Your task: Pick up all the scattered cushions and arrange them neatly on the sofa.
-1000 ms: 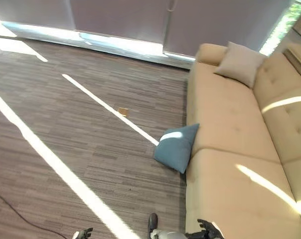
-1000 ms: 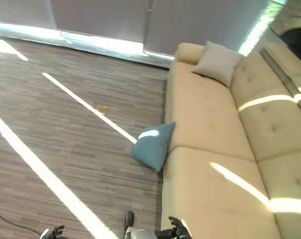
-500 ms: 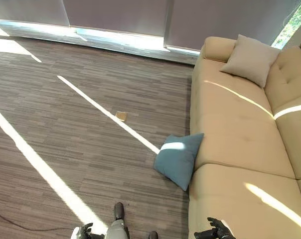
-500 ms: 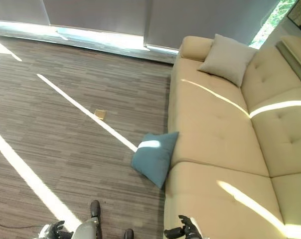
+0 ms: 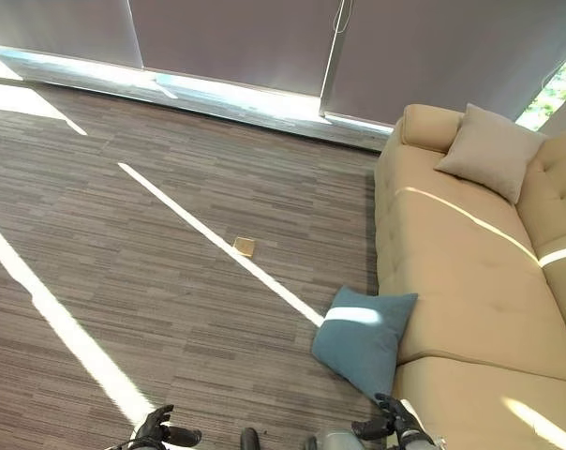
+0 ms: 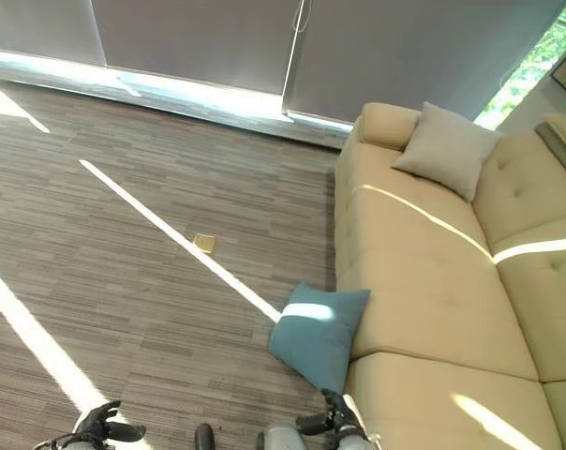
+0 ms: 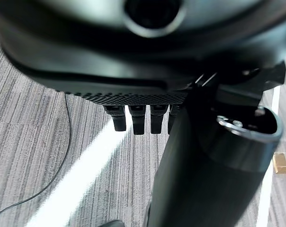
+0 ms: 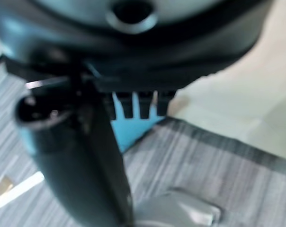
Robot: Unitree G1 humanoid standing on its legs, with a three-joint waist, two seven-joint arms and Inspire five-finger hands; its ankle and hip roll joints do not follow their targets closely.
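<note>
A blue cushion [image 5: 363, 337] stands on the floor, leaning against the front of the beige sofa [image 5: 456, 258]. At the sofa's far end a beige cushion [image 5: 490, 150] rests against the armrest and backrest. My right hand [image 5: 395, 429] hangs low just in front of the blue cushion, open and empty; its wrist view shows the blue cushion [image 8: 133, 130] past the fingers [image 8: 133, 105]. My left hand [image 5: 161, 434] hangs over bare floor to the left, well away from both cushions. In its wrist view the fingers [image 7: 133, 124] are straight and hold nothing.
A small tan piece [image 5: 245, 247] lies on the striped grey floor by a sunlit stripe. Grey blinds [image 5: 236, 37] close off the far wall. Open floor spreads to the left of the sofa.
The whole picture has shifted because the camera moved; the sofa and both cushions lie as before. Both hands stay low and empty.
</note>
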